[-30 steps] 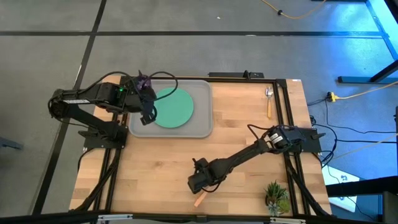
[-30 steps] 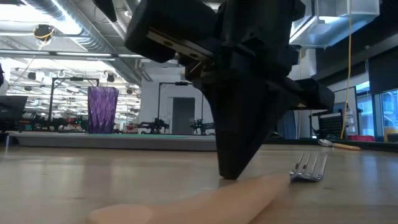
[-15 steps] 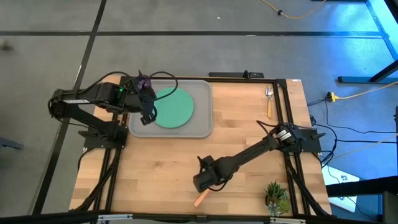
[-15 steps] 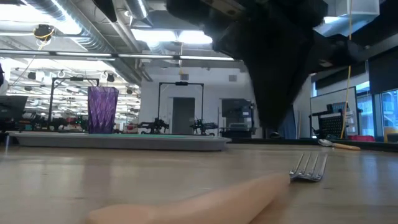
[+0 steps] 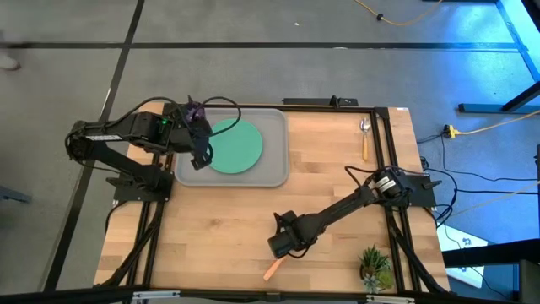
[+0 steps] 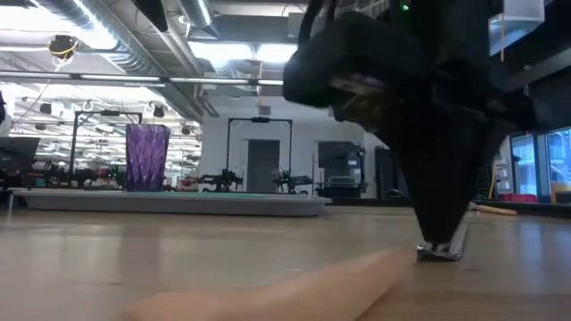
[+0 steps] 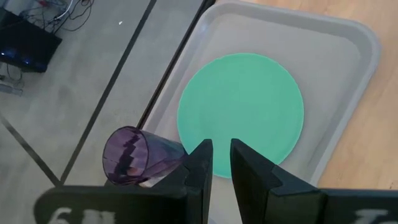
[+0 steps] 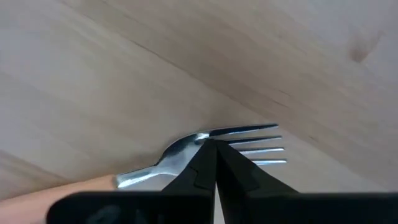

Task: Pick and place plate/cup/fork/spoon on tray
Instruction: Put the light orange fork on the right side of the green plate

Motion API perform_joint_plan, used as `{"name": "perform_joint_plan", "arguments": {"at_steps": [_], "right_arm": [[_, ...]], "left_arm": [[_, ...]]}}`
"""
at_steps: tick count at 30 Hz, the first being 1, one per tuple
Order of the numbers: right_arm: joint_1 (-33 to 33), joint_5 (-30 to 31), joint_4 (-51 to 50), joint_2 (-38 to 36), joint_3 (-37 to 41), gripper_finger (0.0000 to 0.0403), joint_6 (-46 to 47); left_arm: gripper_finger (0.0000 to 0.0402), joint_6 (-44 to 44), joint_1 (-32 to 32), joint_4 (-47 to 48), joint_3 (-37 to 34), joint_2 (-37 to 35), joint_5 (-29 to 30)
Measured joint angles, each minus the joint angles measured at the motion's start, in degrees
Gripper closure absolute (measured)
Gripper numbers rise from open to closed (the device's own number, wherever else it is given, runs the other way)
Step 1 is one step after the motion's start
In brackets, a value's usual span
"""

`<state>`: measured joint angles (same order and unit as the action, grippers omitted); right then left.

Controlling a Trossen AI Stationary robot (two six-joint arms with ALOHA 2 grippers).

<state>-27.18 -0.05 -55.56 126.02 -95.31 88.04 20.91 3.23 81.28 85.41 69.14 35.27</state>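
The orange-handled fork (image 5: 272, 270) lies flat on the wood near the table's near edge, and its silver head shows in the right wrist view (image 8: 186, 152). My right gripper (image 5: 283, 247) is shut, its tips down on the fork's head. The teal plate (image 5: 236, 145) lies on the grey tray (image 5: 274, 173). The purple cup (image 5: 194, 111) stands upright on the tray's far left part. My left gripper (image 7: 221, 155) hangs above the tray beside the cup, empty, with a narrow gap between its fingers. The spoon (image 5: 365, 139) lies at the far right. My right gripper meets the fork's head where the tines join the neck (image 8: 205, 138). Its shut fingertips (image 6: 442, 242) come down on it from above, pointing down. The fork lies flat on the table, its handle (image 6: 294, 290) toward the near edge.
A small potted plant (image 5: 374, 266) stands at the near right corner, close to my right arm. Bare wood lies between the tray and the fork.
My right gripper has lifted from beside the fork's handle, gone toward the table's right edge, and come down on the fork's head. The fork has stayed where it was.
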Motion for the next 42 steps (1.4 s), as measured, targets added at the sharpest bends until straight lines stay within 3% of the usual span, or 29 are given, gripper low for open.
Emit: {"name": "perform_joint_plan", "arguments": {"at_steps": [12,31,37,42], "right_arm": [[0.3,1.65,-0.7,-0.26,1.81,0.0393,-1.54],[4.59,7.32,-12.87,0.02,1.93,0.0393,-5.87],[4.52,7.1,-16.29,0.03,-3.13,0.0393,-7.36],[4.11,6.85,-21.23,-0.15,-13.04,0.0393,-6.8]], "left_arm": [[0.0351,0.07,0.0,-1.86,0.0,0.0,0.0],[0.0351,0.07,0.0,-2.12,0.0,-0.02,0.0],[0.0351,0.07,0.01,-2.1,0.0,-0.02,0.01],[0.0351,0.07,0.0,-2.1,0.0,-0.04,0.0]]}}
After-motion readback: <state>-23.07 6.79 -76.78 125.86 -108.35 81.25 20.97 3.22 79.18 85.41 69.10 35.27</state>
